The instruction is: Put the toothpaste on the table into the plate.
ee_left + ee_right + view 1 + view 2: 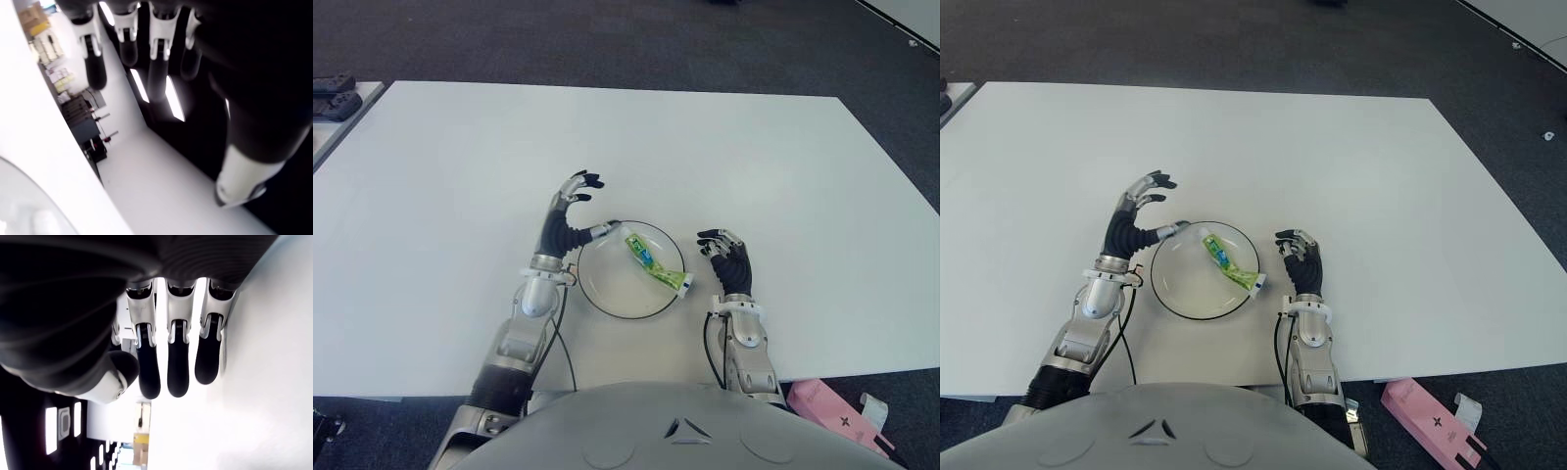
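Observation:
A green and white toothpaste tube (656,262) lies inside the round plate (597,284), slanting toward its right rim. My left hand (576,201) is raised just left of the plate with its fingers spread and nothing in them, the thumb (604,230) near the plate's far left rim. My right hand (726,257) shows to the right of the plate on the white table (460,176), fingers relaxed and holding nothing.
A pink box (830,411) lies on the floor past the table's near right corner. Dark objects (333,93) sit on another surface at the far left. The table's front edge runs close to my body.

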Action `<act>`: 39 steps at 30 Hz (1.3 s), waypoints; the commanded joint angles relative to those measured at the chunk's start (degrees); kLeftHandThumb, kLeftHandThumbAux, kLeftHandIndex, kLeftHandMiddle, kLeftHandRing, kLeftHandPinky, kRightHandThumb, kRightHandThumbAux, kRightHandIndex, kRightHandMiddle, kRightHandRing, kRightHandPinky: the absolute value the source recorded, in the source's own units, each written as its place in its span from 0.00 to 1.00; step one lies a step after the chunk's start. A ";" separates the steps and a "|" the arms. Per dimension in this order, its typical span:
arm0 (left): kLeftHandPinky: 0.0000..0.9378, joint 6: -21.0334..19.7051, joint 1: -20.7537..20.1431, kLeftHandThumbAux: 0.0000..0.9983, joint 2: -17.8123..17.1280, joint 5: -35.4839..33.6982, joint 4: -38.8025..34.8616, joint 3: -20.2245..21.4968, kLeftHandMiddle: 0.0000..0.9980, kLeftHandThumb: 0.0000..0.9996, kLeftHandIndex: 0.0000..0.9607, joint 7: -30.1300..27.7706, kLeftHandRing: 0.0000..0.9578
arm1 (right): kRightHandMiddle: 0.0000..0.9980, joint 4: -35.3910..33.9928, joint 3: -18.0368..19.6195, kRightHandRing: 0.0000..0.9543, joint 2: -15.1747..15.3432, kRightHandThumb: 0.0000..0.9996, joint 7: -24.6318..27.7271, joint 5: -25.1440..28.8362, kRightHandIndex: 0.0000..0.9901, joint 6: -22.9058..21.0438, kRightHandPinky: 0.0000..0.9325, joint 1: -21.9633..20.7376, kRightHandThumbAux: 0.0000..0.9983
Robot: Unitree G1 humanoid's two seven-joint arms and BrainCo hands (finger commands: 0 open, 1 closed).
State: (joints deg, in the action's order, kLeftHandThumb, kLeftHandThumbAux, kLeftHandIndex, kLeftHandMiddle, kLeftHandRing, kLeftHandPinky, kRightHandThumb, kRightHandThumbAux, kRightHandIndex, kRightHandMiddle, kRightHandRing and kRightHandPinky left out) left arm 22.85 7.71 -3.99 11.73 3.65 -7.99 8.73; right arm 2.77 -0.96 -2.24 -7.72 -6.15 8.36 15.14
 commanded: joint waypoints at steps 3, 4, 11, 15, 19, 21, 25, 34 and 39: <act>0.36 -5.09 2.13 0.97 4.01 -8.91 -0.87 3.43 0.36 0.01 0.38 -1.26 0.33 | 0.42 1.42 0.14 0.43 -0.30 0.70 -0.09 0.23 0.42 -2.13 0.43 0.34 0.74; 0.37 -6.32 2.38 0.98 4.72 -9.94 -1.41 4.00 0.37 0.03 0.40 -0.95 0.34 | 0.42 1.42 0.12 0.43 -0.34 0.70 -0.09 0.24 0.42 -2.09 0.43 0.34 0.74; 0.40 -9.71 4.05 1.00 8.36 -14.35 -2.83 7.78 0.39 0.08 0.39 0.68 0.37 | 0.43 1.75 0.13 0.43 -0.29 0.70 0.39 0.64 0.42 -1.48 0.43 0.31 0.74; 0.41 -9.87 5.03 1.00 10.41 -16.20 -2.39 9.62 0.39 0.10 0.39 1.72 0.38 | 0.43 1.95 0.15 0.43 -0.19 0.70 0.59 0.75 0.42 -1.16 0.43 0.32 0.74; 0.42 -12.92 5.71 1.00 12.33 -18.10 -3.21 10.95 0.39 0.17 0.39 4.27 0.39 | 0.43 2.47 0.16 0.43 -0.07 0.70 0.69 0.78 0.42 -0.66 0.44 0.11 0.74; 0.42 -13.28 6.06 1.00 12.42 -18.92 -3.30 11.07 0.39 0.20 0.39 4.67 0.39 | 0.43 2.67 0.16 0.44 0.00 0.70 0.73 0.81 0.42 -0.45 0.44 0.05 0.74; 0.41 -13.49 6.83 1.00 12.35 -19.90 -3.29 11.00 0.38 0.24 0.39 5.09 0.39 | 0.43 3.05 0.12 0.44 0.19 0.70 0.80 0.89 0.42 -0.01 0.45 -0.11 0.74; 0.40 -11.75 7.95 1.00 12.77 -22.18 -2.02 11.44 0.36 0.26 0.37 4.81 0.38 | 0.44 3.54 0.18 0.45 0.22 0.70 0.75 1.17 0.42 0.56 0.45 -0.40 0.74; 0.41 -10.79 8.14 1.00 12.92 -23.13 -0.57 11.69 0.35 0.24 0.37 4.67 0.38 | 0.44 3.73 0.20 0.45 0.30 0.70 0.85 1.28 0.43 0.75 0.45 -0.50 0.74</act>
State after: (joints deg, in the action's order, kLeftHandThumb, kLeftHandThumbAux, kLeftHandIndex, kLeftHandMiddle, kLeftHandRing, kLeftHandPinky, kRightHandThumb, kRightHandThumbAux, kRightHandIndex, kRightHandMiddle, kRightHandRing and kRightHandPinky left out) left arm 11.54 15.05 3.98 -10.27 1.43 3.46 13.10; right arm 4.76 -0.96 -1.94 -7.29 -5.31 10.22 14.31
